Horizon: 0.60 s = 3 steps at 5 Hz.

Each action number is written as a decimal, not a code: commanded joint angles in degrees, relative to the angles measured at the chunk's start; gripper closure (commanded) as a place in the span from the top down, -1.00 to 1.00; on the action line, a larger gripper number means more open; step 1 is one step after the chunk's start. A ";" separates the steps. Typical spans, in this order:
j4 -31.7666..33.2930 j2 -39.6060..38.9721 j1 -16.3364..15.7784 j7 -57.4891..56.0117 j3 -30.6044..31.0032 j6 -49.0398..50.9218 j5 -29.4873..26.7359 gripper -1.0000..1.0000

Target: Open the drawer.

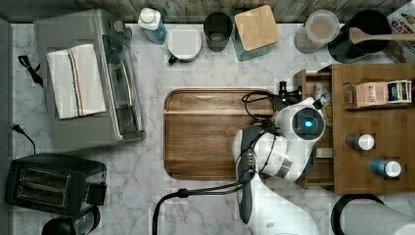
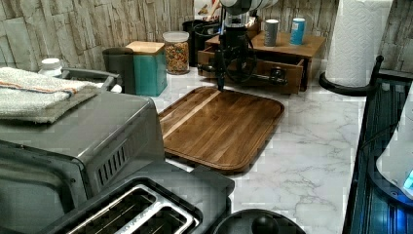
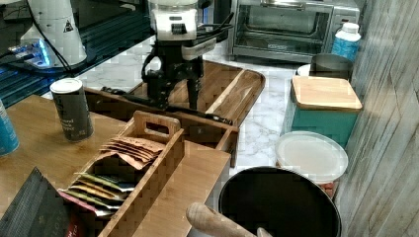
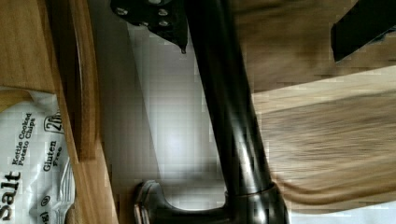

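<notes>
1. The drawer (image 3: 207, 132) stands partly out of the wooden stand (image 1: 372, 112). In the top view it lies at three o'clock from the dark tray (image 1: 200, 134), its front facing nine o'clock.
2. In the top view the white arm (image 1: 274, 152) covers most of the drawer, so I can make out just its two ends and a strip of the inside.
3. The gripper (image 3: 177, 104) hangs over the drawer front. Its fingers are apart, one on each side of the long black handle (image 3: 212, 117).
4. In the wrist view the handle (image 4: 229, 130) runs between the fingers. One fingertip (image 4: 180, 39) sits just beside the bar; whether it touches I cannot tell. The other finger is well apart from it and cut off by the picture's edge.
5. Inside the drawer a white chip bag (image 4: 28, 168) shows in part, its printing cut off.
6. In the left view the drawer front (image 2: 253, 78) sits at twelve o'clock from the tray, and cables cross it and hide part of the bar.
</notes>
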State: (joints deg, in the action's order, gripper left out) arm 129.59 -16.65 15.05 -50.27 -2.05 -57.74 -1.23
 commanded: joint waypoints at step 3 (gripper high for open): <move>2.65 4.50 -13.55 11.03 11.09 1.98 0.48 1.00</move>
State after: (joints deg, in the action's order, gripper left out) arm 132.16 -14.39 8.37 -41.85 2.22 -55.20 0.99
